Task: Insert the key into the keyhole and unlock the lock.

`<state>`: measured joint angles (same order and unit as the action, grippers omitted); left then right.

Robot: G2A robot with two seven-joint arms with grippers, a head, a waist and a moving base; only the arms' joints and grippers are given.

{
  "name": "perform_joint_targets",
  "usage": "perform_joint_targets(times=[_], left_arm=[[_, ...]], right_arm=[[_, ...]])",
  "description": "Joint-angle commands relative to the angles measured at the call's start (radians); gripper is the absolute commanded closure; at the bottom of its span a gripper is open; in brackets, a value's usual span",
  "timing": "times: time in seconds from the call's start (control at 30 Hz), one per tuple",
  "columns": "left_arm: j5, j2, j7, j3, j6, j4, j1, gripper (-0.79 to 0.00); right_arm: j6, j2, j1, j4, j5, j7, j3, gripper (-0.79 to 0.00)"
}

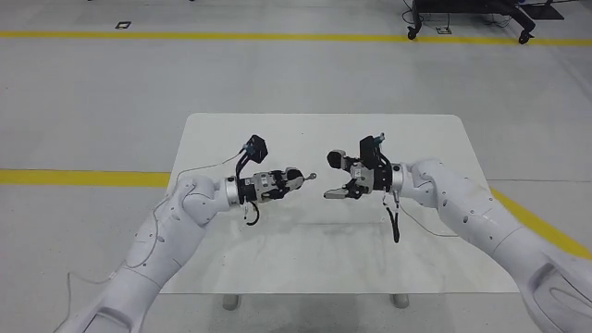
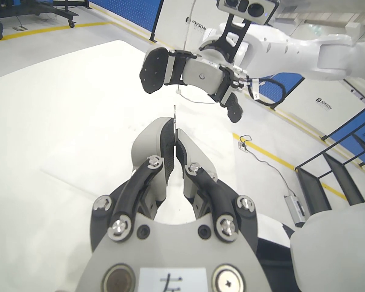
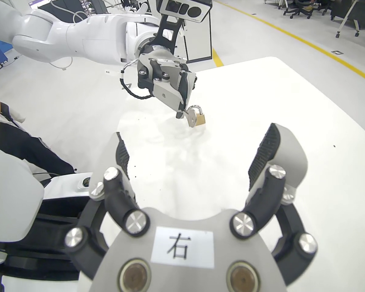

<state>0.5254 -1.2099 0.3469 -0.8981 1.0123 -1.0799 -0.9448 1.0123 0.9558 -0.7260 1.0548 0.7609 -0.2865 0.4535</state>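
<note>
Overhead first: the two arms face each other above the middle of the white counter [image 1: 277, 259]. The left pincer [image 1: 299, 178] is clamped on one small key [image 1: 312, 177], whose free end sticks out toward the right pincer [image 1: 333, 177]. That one has its fingers spread well apart, one toward the far edge of the counter and one toward the near edge, with nothing between them. The key's end is near the right pincer's fingertips but apart from them.

From the left wrist, the two ribbed pads are pressed together on the key, which is seen edge-on as a thin dark blade standing out past the fingertips. The right pincer hangs beyond it, above the counter, with its pads wide apart and facing the key.

From the right wrist, the right pincer's own fingers stand apart over bare counter. Farther off, the left pincer points level toward the right one with the silver key at its tip. One brass padlock [image 3: 199, 119] with a silver shackle sits directly behind the key and appears to rest on the counter. I cannot tell whether key and padlock touch. The padlock is well apart from the right pincer.

By count: one key, one padlock, two pincers.
</note>
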Motion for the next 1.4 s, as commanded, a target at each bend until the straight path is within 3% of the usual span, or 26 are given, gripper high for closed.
perform_joint_targets(times=[0.0,0.17,0.2,0.23,0.4,0.57,0.97,1.13,1.17,1.37], left_arm=[[0.042,0.002,-0.044,0.025,0.000,0.006,0.008,0.000],[0.103,0.006,-0.131,0.077,0.000,0.032,0.029,0.000],[0.110,0.006,-0.146,0.087,0.000,0.038,0.033,0.000],[0.116,0.007,-0.161,0.096,0.000,0.045,0.038,0.000],[0.136,0.011,-0.218,0.142,0.000,0.067,0.058,0.000],[0.138,0.016,-0.255,0.186,0.000,0.082,0.079,0.000],[0.138,0.041,-0.345,0.253,0.000,0.097,0.112,0.000],[0.137,0.050,-0.370,0.278,0.000,0.097,0.122,0.000],[0.137,0.052,-0.375,0.283,0.000,0.097,0.124,0.000],[0.137,0.060,-0.403,0.310,0.000,0.101,0.137,0.000]], right_arm=[[0.000,0.003,0.003,-0.001,-0.015,0.025,-0.010,-0.720],[0.000,0.013,0.014,0.002,-0.060,0.088,-0.040,-0.529],[0.000,0.015,0.016,0.003,-0.071,0.097,-0.047,-0.422],[0.000,0.018,0.018,0.002,-0.080,0.107,-0.054,-0.382],[0.000,0.028,0.032,-0.010,-0.120,0.136,-0.077,-0.351],[0.000,0.034,0.043,-0.020,-0.148,0.153,-0.096,-0.246],[0.000,0.042,0.069,-0.049,-0.204,0.183,-0.122,-0.228],[0.000,0.043,0.075,-0.053,-0.213,0.190,-0.129,-0.108],[0.000,0.043,0.076,-0.054,-0.214,0.193,-0.131,-0.006],[0.000,0.047,0.084,-0.059,-0.223,0.217,-0.144,0.000]])
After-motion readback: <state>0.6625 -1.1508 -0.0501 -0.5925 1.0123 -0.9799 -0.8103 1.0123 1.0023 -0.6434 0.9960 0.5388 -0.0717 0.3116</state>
